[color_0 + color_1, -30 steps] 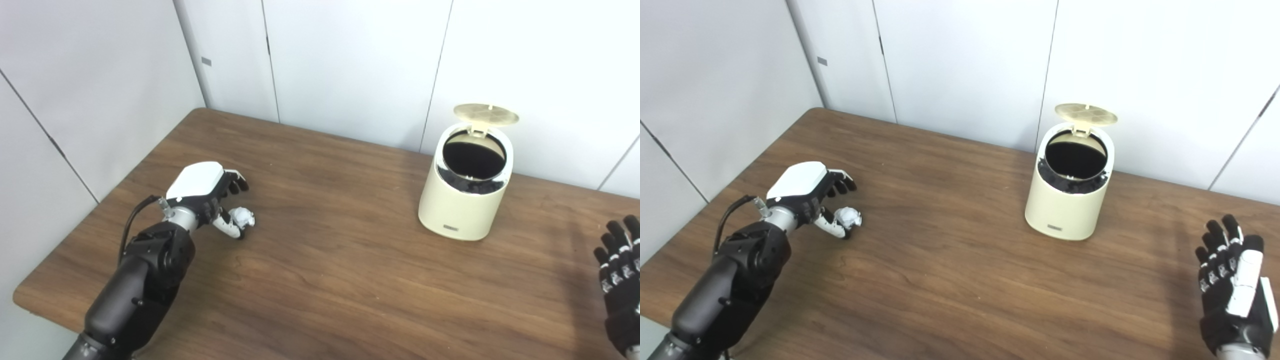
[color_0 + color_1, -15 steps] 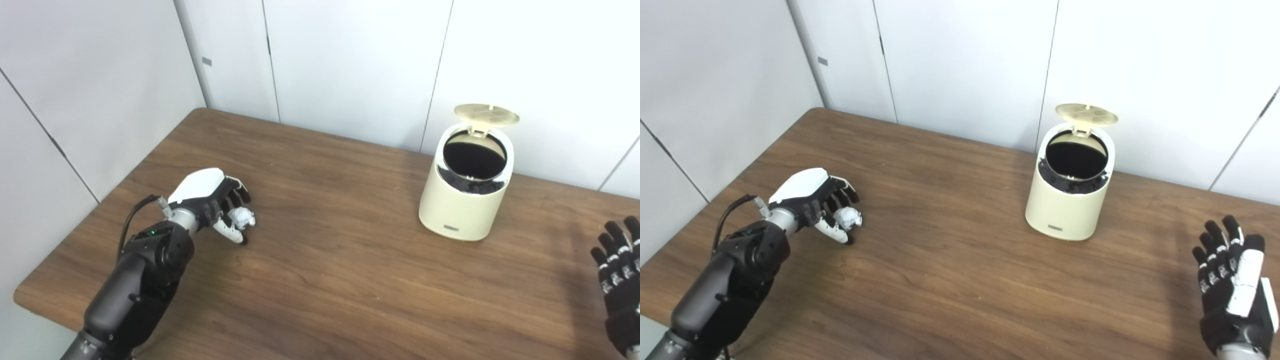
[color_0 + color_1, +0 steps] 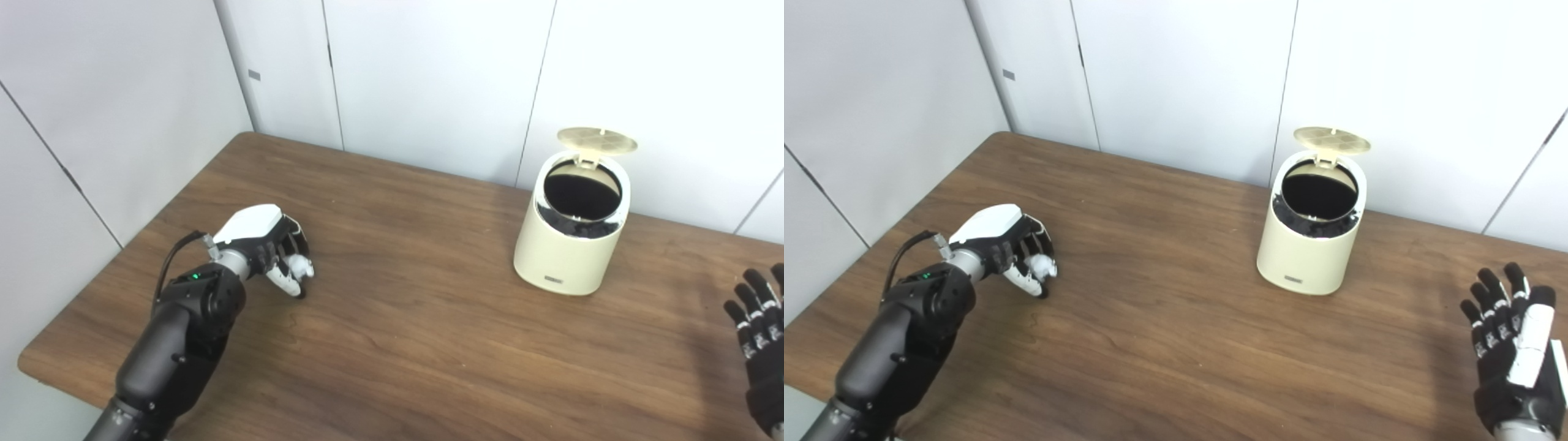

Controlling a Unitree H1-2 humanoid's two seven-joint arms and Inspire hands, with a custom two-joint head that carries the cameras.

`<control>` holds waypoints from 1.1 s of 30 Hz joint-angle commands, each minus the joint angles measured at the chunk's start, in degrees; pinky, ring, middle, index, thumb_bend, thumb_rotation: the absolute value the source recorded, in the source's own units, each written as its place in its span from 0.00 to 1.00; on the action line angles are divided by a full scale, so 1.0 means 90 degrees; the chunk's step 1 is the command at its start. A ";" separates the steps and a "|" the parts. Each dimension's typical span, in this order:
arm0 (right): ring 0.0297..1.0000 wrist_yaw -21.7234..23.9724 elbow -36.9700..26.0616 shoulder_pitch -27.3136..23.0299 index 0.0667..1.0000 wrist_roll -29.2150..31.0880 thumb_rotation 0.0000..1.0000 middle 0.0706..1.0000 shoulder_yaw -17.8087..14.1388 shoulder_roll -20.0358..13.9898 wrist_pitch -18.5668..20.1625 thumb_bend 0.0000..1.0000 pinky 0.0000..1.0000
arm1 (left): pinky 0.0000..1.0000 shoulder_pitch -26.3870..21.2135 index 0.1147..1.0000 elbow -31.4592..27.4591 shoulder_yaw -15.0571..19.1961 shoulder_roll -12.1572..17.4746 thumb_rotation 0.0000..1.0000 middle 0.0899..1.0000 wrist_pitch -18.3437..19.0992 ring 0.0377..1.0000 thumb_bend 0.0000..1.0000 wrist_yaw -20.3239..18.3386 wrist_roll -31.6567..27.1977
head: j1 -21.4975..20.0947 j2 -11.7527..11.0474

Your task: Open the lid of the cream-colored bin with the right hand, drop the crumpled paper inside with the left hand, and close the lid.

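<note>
Where the left robot hand (image 3: 1013, 254) sits low over the table (image 3: 1176, 343) near its left edge, its fingers (image 3: 1035, 242) are curled round the paper (image 3: 1044, 264), a small white crumpled ball that shows between fingers and thumb at the front of the grip; whether the ball is off the wood or resting on it cannot be told. Left arm comes in from bottom left, dark forearm, white back plate on the hand. Right robot hand (image 3: 1510, 343) is at the far right, near the front right corner, fingers spread and pointing up, nothing in it, well apart from everything else. Bin (image 3: 569, 239) stands upright toward the back right of the table, near the rear edge and the white wall panels (image 3: 429, 79), cream body, small label low on its front. Lid (image 3: 597, 141) is tipped up and back on its rear hinge, round underside showing, so the mouth is open. Inside reads dark; only a shiny rim band and black interior visible, contents cannot be made out. Between paper and bin lies a wide stretch of bare brown wood, and the whole front half of the table is likewise open. Left edge of the table runs diagonally close behind the left hand; little room on that side.
</note>
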 commanded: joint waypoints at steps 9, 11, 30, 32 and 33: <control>0.94 0.0076 -0.0167 -0.0163 0.97 0.0175 1.00 0.92 -0.0069 -0.0029 -0.0117 0.63 0.91 | 0.44 -0.0296 0.38 0.0007 -0.0006 0.0196 0.00 0.48 0.0027 0.44 0.50 0.0202 0.0306 | 0.0005 0.0061; 0.94 0.0092 -0.0143 -0.0165 0.97 0.0198 1.00 0.91 -0.0070 -0.0037 -0.0141 0.64 0.91 | 0.43 -0.0295 0.38 0.0008 0.0005 0.0189 0.00 0.48 0.0028 0.44 0.50 0.0175 0.0303 | -0.0008 0.0063; 0.97 0.0343 0.0398 -0.0164 0.99 0.0345 1.00 0.95 -0.0102 -0.0052 -0.0595 0.64 1.00 | 0.38 -0.0552 0.43 -0.1104 -0.0147 0.0115 0.00 0.41 0.0017 0.35 0.50 0.0025 -0.0026 | -0.0561 0.0067; 0.97 0.0408 0.0546 -0.0174 0.99 0.0380 1.00 0.95 -0.0134 -0.0052 -0.0726 0.65 1.00 | 0.35 -0.0645 0.43 -0.1199 -0.0221 0.0117 0.00 0.39 -0.0018 0.33 0.50 0.0008 -0.0077 | -0.0652 0.0071; 0.97 0.0435 0.0605 -0.0180 0.99 0.0403 1.00 0.95 -0.0147 -0.0052 -0.0779 0.65 1.00 | 0.36 -0.0677 0.43 -0.1230 -0.0253 0.0128 0.00 0.39 -0.0034 0.34 0.50 -0.0003 -0.0101 | -0.0652 0.0071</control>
